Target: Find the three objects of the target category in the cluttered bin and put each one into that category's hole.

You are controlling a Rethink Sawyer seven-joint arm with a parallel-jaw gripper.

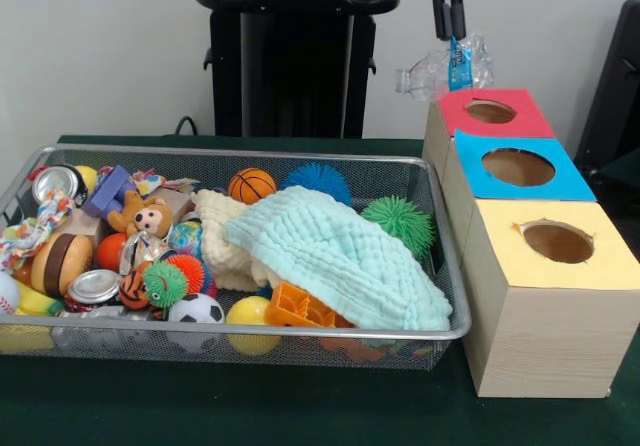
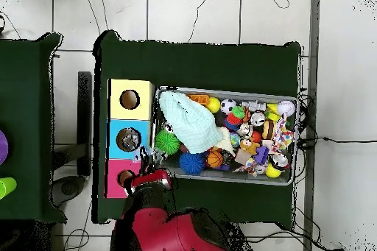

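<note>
My gripper (image 1: 447, 28) hangs from the top edge, shut on a crumpled clear plastic lump with a blue label (image 1: 447, 69). The lump hangs in the air over the far left side of the red-topped box (image 1: 520, 121), just beyond the blue-topped box. The round hole in the blue top (image 1: 518, 167) is nearer the camera and to the right of the lump. In the overhead view something greyish shows inside the blue hole (image 2: 129, 139). The wire mesh bin (image 1: 455, 266) stands left of the boxes, full of toys. Another clear plastic lump shows in the bin.
A yellow-topped box with a hole (image 1: 557, 242) stands nearest the camera. In the bin, a pale green cloth (image 1: 335, 256) covers part of the clutter, with spiky balls (image 1: 400, 221), silver cans (image 1: 95, 286), small sports balls and a plush toy (image 1: 145, 216).
</note>
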